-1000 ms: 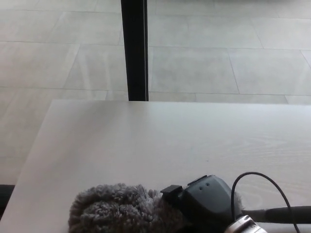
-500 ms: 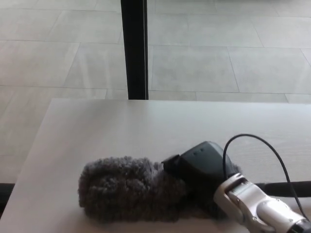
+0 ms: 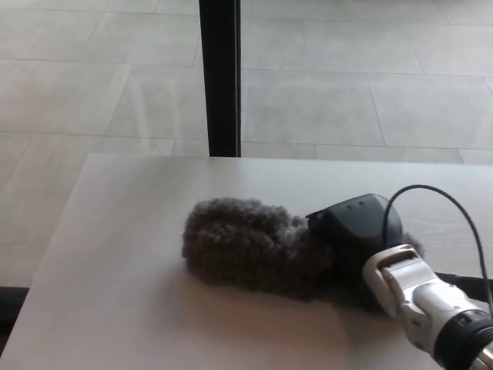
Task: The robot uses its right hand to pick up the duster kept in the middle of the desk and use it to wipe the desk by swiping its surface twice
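The right hand [image 3: 356,235] is gripping the grey duster [image 3: 246,247], whose fluffy head is lying on the white table [image 3: 131,254]. Its fingers are closing around the duster. No writing is showing.

Black right hand [image 3: 356,231], silver wrist [image 3: 420,297], thin black cable [image 3: 454,202] looping.

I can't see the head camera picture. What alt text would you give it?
A robot's black right hand grips a fluffy grey duster lying on a pale wooden desk, its silver forearm entering from the lower right. Beyond the desk stand a black post and a tiled floor.
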Robot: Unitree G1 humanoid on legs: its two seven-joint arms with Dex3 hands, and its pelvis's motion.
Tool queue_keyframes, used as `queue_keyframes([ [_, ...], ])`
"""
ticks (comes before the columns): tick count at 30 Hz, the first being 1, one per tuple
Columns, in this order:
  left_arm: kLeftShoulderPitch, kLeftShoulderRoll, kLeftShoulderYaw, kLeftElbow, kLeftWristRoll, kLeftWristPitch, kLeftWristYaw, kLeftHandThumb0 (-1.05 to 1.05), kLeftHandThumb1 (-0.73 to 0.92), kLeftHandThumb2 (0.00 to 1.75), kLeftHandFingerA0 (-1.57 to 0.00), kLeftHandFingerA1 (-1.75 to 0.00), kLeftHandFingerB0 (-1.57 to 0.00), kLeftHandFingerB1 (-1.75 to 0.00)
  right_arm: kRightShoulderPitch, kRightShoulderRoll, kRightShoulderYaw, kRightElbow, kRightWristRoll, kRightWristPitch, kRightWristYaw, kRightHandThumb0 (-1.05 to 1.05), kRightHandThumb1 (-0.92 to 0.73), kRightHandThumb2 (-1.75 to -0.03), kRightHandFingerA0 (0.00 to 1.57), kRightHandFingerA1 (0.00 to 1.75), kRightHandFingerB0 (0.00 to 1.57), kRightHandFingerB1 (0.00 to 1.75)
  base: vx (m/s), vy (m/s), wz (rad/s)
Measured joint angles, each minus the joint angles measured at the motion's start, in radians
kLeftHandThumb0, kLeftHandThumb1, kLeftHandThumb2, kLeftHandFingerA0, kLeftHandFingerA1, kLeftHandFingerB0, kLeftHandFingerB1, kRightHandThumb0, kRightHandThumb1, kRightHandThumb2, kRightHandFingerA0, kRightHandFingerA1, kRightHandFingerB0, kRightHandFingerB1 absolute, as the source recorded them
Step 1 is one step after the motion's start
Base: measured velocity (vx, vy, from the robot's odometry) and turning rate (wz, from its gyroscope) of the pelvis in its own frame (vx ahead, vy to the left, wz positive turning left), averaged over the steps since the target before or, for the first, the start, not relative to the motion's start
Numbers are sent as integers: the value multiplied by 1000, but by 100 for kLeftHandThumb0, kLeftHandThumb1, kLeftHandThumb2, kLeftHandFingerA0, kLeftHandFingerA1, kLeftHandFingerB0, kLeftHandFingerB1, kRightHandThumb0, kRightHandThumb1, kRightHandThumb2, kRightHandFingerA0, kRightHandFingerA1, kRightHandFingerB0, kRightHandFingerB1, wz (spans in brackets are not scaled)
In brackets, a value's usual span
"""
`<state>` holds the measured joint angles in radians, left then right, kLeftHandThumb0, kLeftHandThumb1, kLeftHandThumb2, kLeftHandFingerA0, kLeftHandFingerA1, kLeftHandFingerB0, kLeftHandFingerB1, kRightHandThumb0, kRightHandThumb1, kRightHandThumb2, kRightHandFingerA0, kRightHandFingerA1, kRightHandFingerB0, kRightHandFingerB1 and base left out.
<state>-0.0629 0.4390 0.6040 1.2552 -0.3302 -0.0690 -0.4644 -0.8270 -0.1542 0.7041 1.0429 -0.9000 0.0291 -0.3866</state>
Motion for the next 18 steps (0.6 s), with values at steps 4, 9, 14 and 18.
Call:
queue_keyframes([
  [4, 4, -3, 2, 0, -5, 0, 0, -83, 92, 74, -38, -59, -32, -43, 22, -78, -38, 67, 10, 3, -28, -39, -50, -65, 92, 158, 89, 88, 0, 0, 0],
  [9, 10, -4, 2, 1, -7, 0, -2, -83, 92, 75, -37, -60, -31, -44, 95, -198, -103, 108, 34, 2, -72, -31, -57, -61, 85, 162, 81, 90, 0, 0, 0],
  [14, 17, -5, 3, 1, -8, 0, -3, -82, 92, 76, -36, -61, -29, -44, 160, -280, -151, 138, 55, 7, -103, -39, -58, -57, 87, 166, 82, 88, 0, 0, 0],
  [18, 26, -5, 3, 0, -9, 0, -5, -82, 92, 76, -35, -57, -29, -42, 204, -321, -194, 153, 78, 24, -133, -38, -58, -58, 87, 163, 80, 82, 0, 0, 0],
])
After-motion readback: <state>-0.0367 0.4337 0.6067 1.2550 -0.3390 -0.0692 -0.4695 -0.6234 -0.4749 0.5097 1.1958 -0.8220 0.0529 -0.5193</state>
